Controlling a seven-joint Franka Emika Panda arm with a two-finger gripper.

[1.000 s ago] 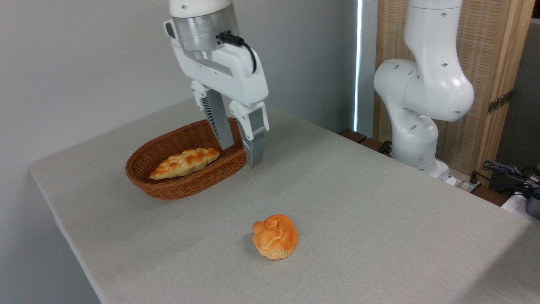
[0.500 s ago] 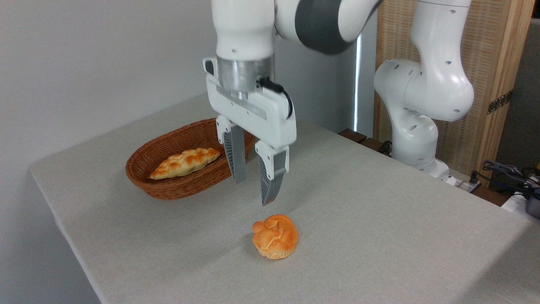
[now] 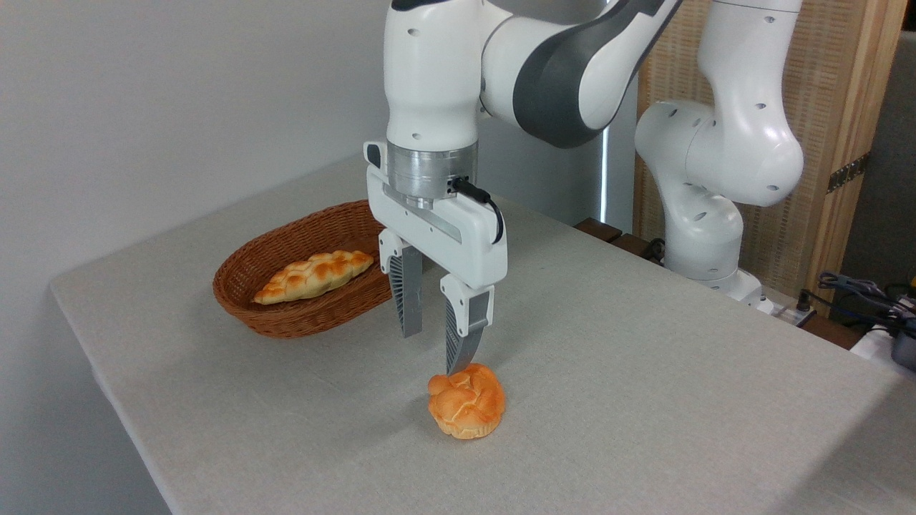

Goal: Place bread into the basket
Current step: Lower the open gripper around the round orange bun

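The gripper [image 3: 431,353] hangs at the centre of the frame, pointing straight down, its two grey fingers [image 3: 409,300] spread apart with nothing between them. The right finger's tip sits right at the top edge of the bread [image 3: 466,400]; whether it touches the crust or hovers just above, I cannot tell from this angle. The left finger ends higher in the picture, over bare cloth.

The bread, a round knotted bun with a glossy orange crust, rests on the grey table [image 3: 644,343] just below centre, well apart from the basket [image 3: 286,315]. That basket, brown woven wicker, sits in the left-middle of the frame, partly behind the gripper's left finger. Inside it lies a long braided loaf [image 3: 313,275], golden with browned patches, stretched along the basket's length. The white arm [image 3: 715,157] rises at upper right, its base beyond the table's far edge.
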